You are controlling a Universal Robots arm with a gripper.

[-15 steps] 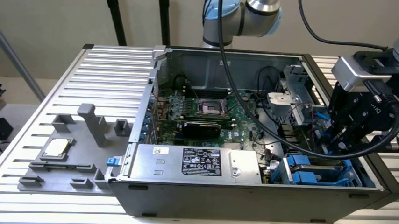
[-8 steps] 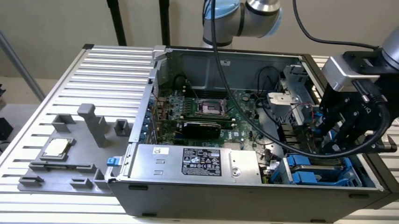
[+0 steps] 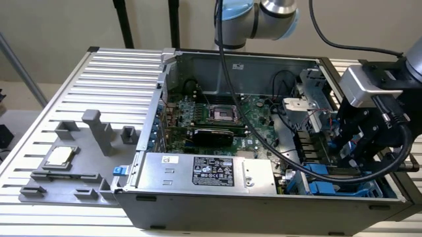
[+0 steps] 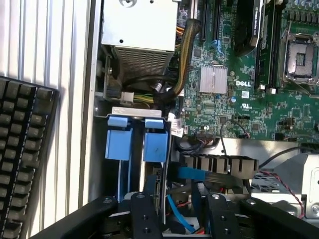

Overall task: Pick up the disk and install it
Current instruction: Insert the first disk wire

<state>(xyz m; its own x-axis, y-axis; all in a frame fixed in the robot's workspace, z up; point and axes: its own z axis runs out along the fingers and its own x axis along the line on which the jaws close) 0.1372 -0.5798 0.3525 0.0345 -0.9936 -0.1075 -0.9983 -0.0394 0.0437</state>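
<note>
The slatted metal worktop (image 3: 125,64) bears an open computer case (image 3: 264,212) along its near edge, a grey fixture (image 3: 66,183) at the exterior view's near left corner, and a keyboard (image 4: 20,159) beside the case.

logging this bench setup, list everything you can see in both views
computer case: 1, grey, open, on table
table: 1, silver ribbed, under case
circuit board: 1, green, inside case
power box: 1, silver, black-and-white label, inside case
disk: 1, blue rails, on edge in case bay
blue holder: 1, blue, beside disk
fixture: 1, grey, on table, exterior view's left
chip: 1, silver, on fixture
keyboard: 1, black, beside case
arm: 1, silver-blue, behind case
gripper: 1, black, open, above disk
</note>
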